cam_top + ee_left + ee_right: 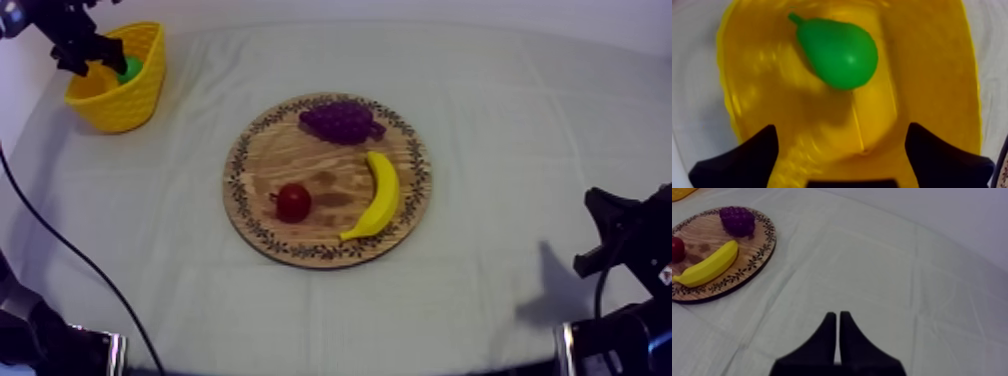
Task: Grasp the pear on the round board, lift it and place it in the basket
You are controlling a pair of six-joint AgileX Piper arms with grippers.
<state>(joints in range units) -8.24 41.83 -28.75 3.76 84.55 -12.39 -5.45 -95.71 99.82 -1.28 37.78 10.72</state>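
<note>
1. One pear (839, 52), green, is inside the yellow basket (112, 110), clear of the wooden board (330, 165).
2. One basket stands at the far left corner of the table (500, 120), well apart from the board.
3. The left gripper (842, 129) hangs over the basket's mouth. Its two black fingers (747, 160) are spread wide with nothing between them, and the pear sits beyond them, touching neither.
4. One round board with a patterned rim lies near the middle of the cloth.
5. Three toy fruits lie on the board, one of each kind:
   - one bunch of grapes (340, 120) at the far edge
   - one banana (380, 195) along the right side
   - one small red fruit (293, 202) toward the near left, apart from the banana
6. The right gripper (838, 315) rests low at its own side over bare cloth. Its two fingers lie together as a narrow wedge, holding nothing, and the board is well off to its left.
</note>
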